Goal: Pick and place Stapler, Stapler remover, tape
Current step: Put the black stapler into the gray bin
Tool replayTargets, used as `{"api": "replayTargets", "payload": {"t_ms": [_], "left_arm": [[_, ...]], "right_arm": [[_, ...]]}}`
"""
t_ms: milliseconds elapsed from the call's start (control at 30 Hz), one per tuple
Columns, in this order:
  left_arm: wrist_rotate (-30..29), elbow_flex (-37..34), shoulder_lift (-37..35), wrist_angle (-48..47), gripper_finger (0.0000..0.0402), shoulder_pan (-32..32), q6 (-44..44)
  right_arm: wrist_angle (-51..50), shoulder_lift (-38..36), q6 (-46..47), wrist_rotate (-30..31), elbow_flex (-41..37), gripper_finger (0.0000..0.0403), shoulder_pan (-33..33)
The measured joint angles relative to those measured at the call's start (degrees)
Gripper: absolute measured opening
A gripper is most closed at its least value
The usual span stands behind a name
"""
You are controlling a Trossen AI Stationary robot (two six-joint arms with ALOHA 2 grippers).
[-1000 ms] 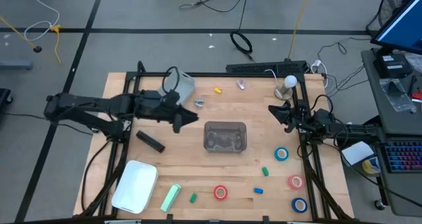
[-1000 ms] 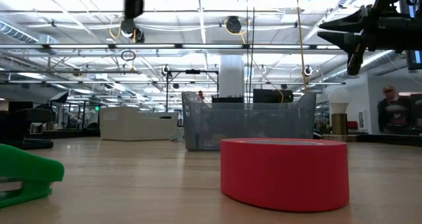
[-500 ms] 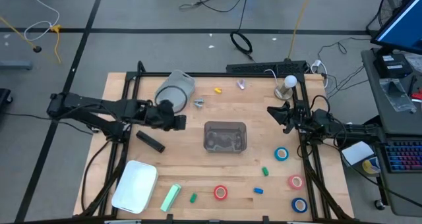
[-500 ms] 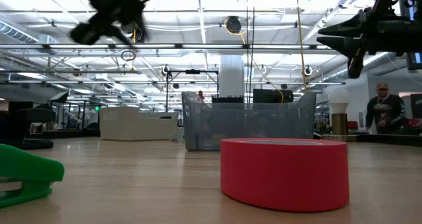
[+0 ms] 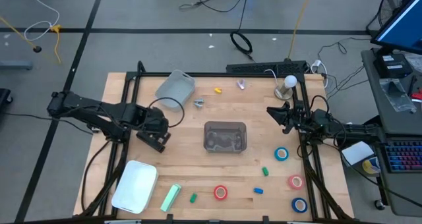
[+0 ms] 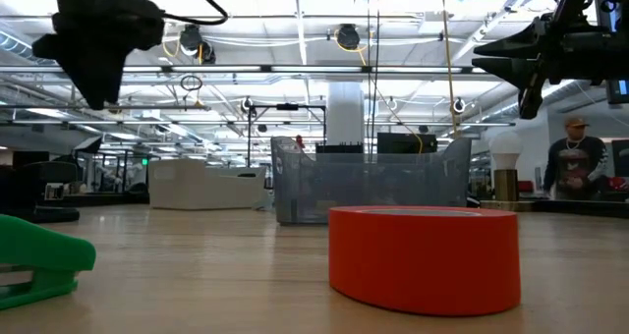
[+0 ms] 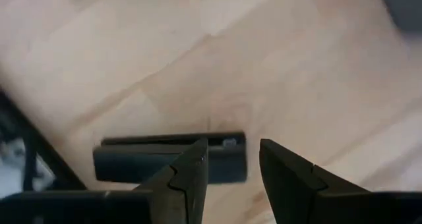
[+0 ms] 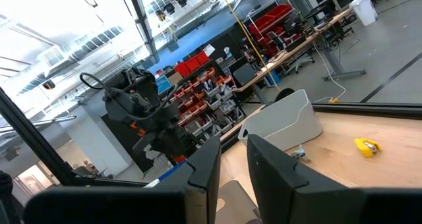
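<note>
Left gripper [image 5: 158,140] has swung down from beside the grey bin to hover over a black bar; right arm unmoved.

High view: taking the clear tray [image 5: 225,136] as landmark, the left gripper sits well to its left above the black bar [image 5: 151,142], having left the grey bin [image 5: 177,87]; the right gripper [image 5: 273,113] waits to the tray's right. The stapler [image 5: 171,197] lies nearer than the tray, to its left; the red tape [image 5: 220,192] directly nearer; a stapler remover [image 5: 198,103] just beyond.
Low view: the red tape stands before the tray.
Left wrist view: fingers [image 7: 188,178] narrowly parted, empty.
Right wrist view: fingers [image 8: 206,165] narrowly apart, empty.
</note>
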Motion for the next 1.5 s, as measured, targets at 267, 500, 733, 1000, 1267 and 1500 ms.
{"api": "replayTargets", "payload": {"t_ms": [267,500,733,1000,1267,1500], "left_arm": [[2.53,0.00,0.00,0.07,0.0136,0.00,22.10],[1.91,0.00,0.00,0.03,0.0136,0.00,32.34],[1.02,-0.04,0.07,0.03,0.0136,0.00,40.10],[0.98,-0.04,0.20,-1.83,0.0136,-0.67,45.89],[0.96,-0.05,0.20,-6.12,0.0136,-0.66,38.65],[0.59,-0.33,0.20,-6.13,0.0158,-0.66,38.07]], "right_arm": [[-0.09,0.00,-0.17,0.00,0.00,0.0071,0.00],[-0.75,0.00,-0.17,0.00,0.00,0.0071,0.00],[-1.18,0.00,-0.17,-0.01,0.00,0.0071,0.01],[-1.18,0.01,-0.17,-0.01,0.01,0.0071,0.00],[-1.57,0.00,-0.17,-0.01,0.00,0.0071,0.01],[-1.58,0.00,-0.17,-0.01,0.00,0.0071,0.00]]}}
